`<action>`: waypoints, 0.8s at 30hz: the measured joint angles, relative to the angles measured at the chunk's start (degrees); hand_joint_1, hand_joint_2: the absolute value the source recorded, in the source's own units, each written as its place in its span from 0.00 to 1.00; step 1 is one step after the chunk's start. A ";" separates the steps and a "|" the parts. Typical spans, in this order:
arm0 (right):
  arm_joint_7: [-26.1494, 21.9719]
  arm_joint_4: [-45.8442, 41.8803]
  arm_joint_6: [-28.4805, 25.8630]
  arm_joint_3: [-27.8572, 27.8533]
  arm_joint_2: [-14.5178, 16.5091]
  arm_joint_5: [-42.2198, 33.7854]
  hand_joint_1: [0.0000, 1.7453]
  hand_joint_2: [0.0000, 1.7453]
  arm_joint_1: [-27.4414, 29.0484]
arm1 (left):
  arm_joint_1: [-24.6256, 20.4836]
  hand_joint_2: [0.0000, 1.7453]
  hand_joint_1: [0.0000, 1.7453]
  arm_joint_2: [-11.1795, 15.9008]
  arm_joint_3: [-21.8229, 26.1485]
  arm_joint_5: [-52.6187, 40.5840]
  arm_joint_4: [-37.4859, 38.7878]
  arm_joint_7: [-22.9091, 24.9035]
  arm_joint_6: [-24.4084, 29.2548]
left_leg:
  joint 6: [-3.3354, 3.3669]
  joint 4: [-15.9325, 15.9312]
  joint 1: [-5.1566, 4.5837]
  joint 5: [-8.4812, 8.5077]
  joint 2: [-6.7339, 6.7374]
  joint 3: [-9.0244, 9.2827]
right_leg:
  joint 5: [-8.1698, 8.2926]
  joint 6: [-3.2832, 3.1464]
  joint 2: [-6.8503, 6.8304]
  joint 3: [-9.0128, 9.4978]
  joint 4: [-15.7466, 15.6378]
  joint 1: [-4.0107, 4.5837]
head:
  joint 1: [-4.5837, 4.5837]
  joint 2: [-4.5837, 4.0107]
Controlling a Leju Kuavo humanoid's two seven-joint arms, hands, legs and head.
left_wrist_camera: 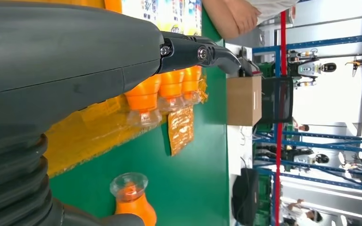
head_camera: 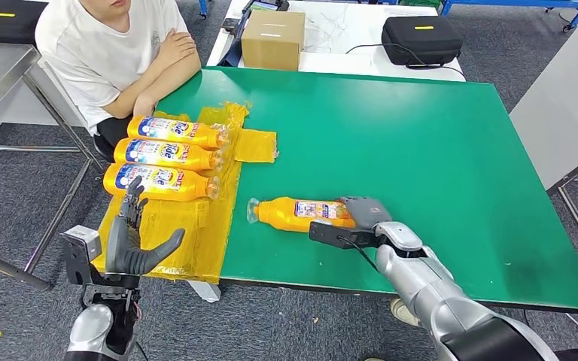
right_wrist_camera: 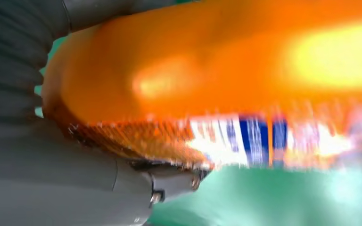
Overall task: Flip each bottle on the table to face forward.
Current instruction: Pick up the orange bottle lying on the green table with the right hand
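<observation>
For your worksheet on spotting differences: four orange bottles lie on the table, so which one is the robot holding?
The lone bottle on the bare green table, held at its base by the right hand. The other three lie side by side on yellow sheeting, untouched.

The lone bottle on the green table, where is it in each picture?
Head view: the lone bottle lies near the table's front edge, its base in the right hand.
Left wrist view: its clear cap and neck.
Right wrist view: a blurred orange body.
Shared landmark: the green table.
</observation>
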 joint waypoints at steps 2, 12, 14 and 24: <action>-4.54 -0.67 -1.84 -2.47 0.18 -5.69 1.00 1.00 1.89 | 0.80 1.00 0.00 0.00 0.03 1.84 -0.02 0.34 -1.42 | -0.02 -0.01 0.00 -0.03 0.00 0.00 | 0.00 0.00 0.01 0.00 0.00 0.00 | 0.01 0.00; -15.77 -9.03 2.12 -13.31 4.52 -26.39 1.00 1.00 11.54 | 5.41 1.00 0.00 -1.99 0.95 27.06 -1.19 -0.91 -21.90 | -0.09 -0.01 0.11 -0.08 0.01 -0.18 | -0.02 -0.02 0.06 -0.19 0.01 0.10 | 0.00 0.00; -15.99 -11.74 3.49 -14.16 5.75 -28.85 1.00 1.00 13.34 | 6.11 1.00 0.00 -2.97 1.40 30.13 -1.64 -1.15 -24.81 | -0.09 -0.01 0.11 -0.07 -0.02 -0.26 | -0.03 -0.01 0.05 -0.26 0.01 0.10 | -0.01 0.00; -16.62 -19.54 7.37 -15.53 7.32 -33.88 1.00 1.00 17.58 | 7.15 1.00 0.00 -5.08 2.60 31.24 -1.84 0.98 -26.60 | -0.10 0.00 0.10 -0.07 -0.07 -0.38 | -0.04 0.00 0.02 -0.34 0.00 0.09 | -0.01 0.00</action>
